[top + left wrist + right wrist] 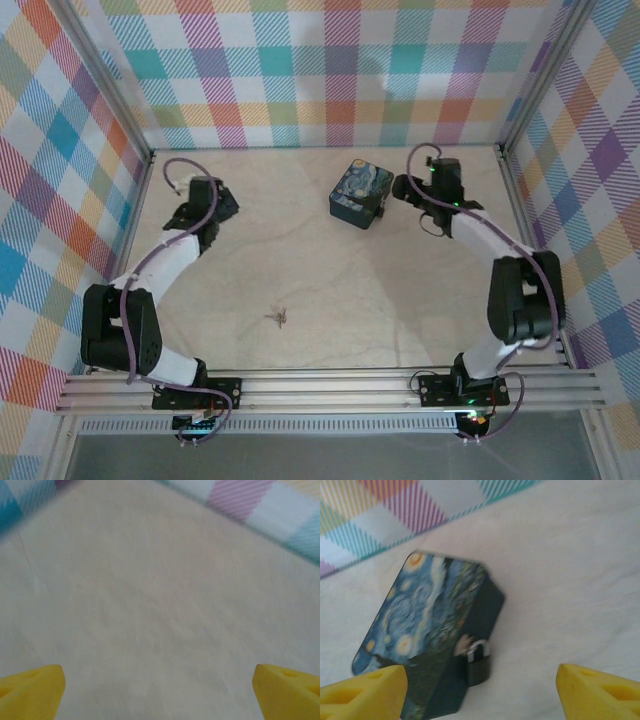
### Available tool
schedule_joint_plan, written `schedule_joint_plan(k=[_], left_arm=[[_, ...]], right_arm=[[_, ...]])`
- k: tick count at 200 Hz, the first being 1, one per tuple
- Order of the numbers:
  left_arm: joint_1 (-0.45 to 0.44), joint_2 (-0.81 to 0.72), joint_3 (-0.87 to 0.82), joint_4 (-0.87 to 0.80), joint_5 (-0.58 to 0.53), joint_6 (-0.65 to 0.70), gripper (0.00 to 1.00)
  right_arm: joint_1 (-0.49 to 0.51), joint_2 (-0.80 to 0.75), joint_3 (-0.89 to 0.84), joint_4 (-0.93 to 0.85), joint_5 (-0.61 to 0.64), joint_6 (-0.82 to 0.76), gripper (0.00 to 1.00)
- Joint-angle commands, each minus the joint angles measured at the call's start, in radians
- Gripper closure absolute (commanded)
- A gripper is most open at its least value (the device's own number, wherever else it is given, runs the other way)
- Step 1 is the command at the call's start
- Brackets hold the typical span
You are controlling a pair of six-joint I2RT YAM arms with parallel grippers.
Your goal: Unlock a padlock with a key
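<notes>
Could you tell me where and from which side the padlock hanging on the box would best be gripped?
Probably the padlock's small dark body, below the thin silvery shackle, pinched across its two side edges. Come from the open table side, facing the box's dark side wall: the lock hangs against that wall, so only its outer face and edges look free.

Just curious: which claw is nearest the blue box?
The right gripper, poised right beside the box; the left gripper is far off on the opposite side.
</notes>
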Motion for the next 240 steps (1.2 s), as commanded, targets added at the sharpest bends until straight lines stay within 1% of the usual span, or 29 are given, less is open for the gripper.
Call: schedule_joint_plan(k=[1,15,41,70,92,119,156,179,202,240], left_arm=[[-0.131,-0.062,-0.056,-0.264,-0.08,-0.186,0.04],[-0.182,-0.092,-0.08,-0.299,-0.068,-0.203,0.04],[-0.251,-0.19,-0.132,-0.346,-0.048,-0.216,0.04],[-0.277,-0.266,-0.147,-0.413,-0.028,-0.201,0.04],[-0.287,-0.294,-0.15,-0.454,-0.026,-0.198,0.04],[-0.291,-0.338,-0.159,-0.462,-0.019,-0.193,0.04],[-0.296,-0.351,-0.129,-0.484,0.0,-0.172,0.05],[-0.303,-0.341,-0.11,-0.493,0.003,-0.156,0.05],[-0.305,-0.334,-0.094,-0.492,0.003,-0.154,0.05],[-0.305,-0.307,-0.058,-0.488,0.018,-0.152,0.05]], right_arm=[[0.077,0.074,0.104,-0.155,-0.031,0.083,0.22],[0.108,0.132,0.169,-0.186,-0.039,0.089,0.23],[0.162,0.211,0.264,-0.263,0.032,0.077,0.24],[0.176,0.23,0.265,-0.282,0.076,0.103,0.27],[0.177,0.244,0.264,-0.298,0.109,0.12,0.31],[0.178,0.27,0.268,-0.301,0.135,0.126,0.38],[0.177,0.321,0.31,-0.3,0.101,0.124,0.43],[0.188,0.331,0.311,-0.286,0.064,0.112,0.54],[0.218,0.335,0.31,-0.284,0.029,0.091,0.6],[0.293,0.323,0.278,-0.272,-0.008,0.089,0.61]])
